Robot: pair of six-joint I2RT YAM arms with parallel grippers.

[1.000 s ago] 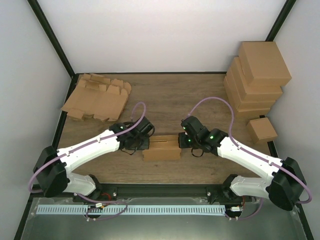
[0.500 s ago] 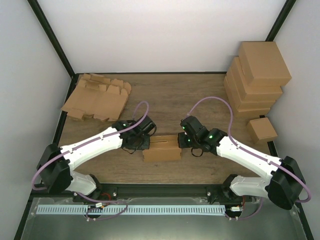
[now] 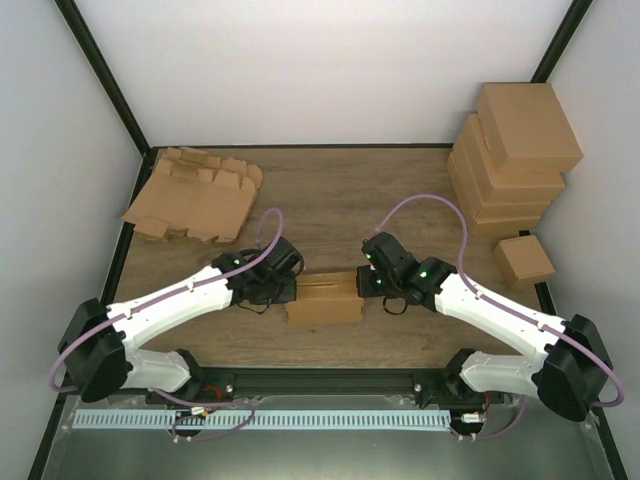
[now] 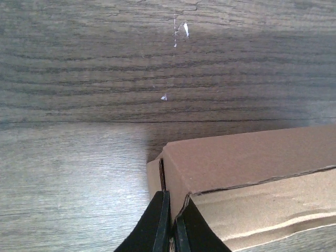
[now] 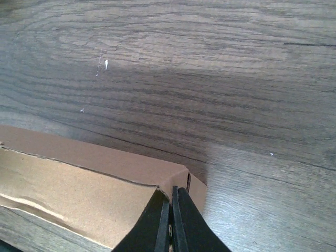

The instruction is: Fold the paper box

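The brown paper box (image 3: pixel 322 297) lies on the wooden table between my two arms, its lid down. My left gripper (image 3: pixel 283 290) is at the box's left end. In the left wrist view its black fingers (image 4: pixel 159 223) are shut on the end wall of the box (image 4: pixel 247 157). My right gripper (image 3: pixel 366 284) is at the right end. The right wrist view shows its fingers (image 5: pixel 184 220) pinched together on the end wall at the corner of the box (image 5: pixel 79 184).
Flat unfolded cardboard blanks (image 3: pixel 195 195) lie at the back left. A stack of folded boxes (image 3: pixel 515 150) stands at the back right, with one small box (image 3: pixel 524 260) in front of it. Black frame posts run along the table's edges.
My left arm has shifted a little, its wrist and cable swinging slightly back and forth. The box and the right arm have stayed where they were.
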